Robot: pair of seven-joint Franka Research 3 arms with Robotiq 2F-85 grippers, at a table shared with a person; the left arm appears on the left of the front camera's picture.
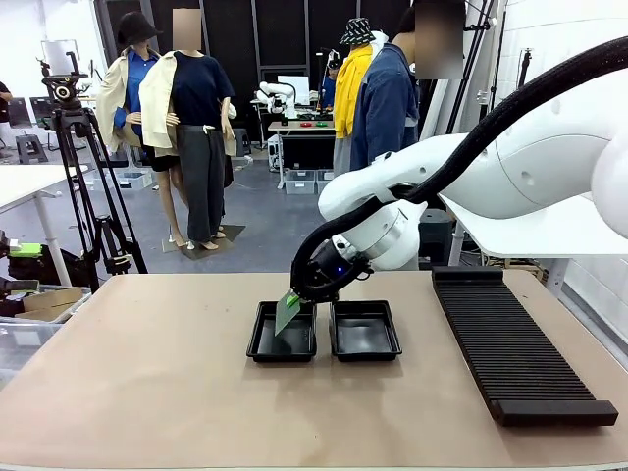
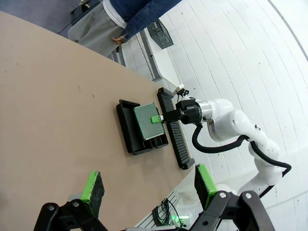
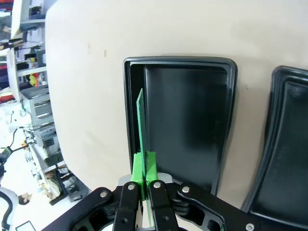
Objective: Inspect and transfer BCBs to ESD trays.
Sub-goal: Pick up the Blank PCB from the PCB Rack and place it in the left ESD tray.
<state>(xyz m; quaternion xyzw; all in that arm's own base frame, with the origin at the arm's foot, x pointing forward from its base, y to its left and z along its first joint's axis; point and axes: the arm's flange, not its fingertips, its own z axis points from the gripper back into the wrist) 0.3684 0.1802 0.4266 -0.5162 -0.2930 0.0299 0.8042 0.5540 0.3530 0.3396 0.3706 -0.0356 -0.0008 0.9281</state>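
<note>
ESD trays: two, side by side at mid-table, the left tray and the right tray.
Circuit boards: one BCB, over the left tray.
Racks: one ribbed black rack, right side of the table.
Grippers: two, the right gripper and the left gripper.
Persons at the far side: one person.
Tripods: one tripod, far left.

Tan table, a few small marks on the top. A long black ribbed rack lies on its right side, running from the far edge toward the near edge. A person in a denim jacket stands beyond the far edge. A camera tripod stands on the floor at far left, with a cardboard box near its feet.
</note>
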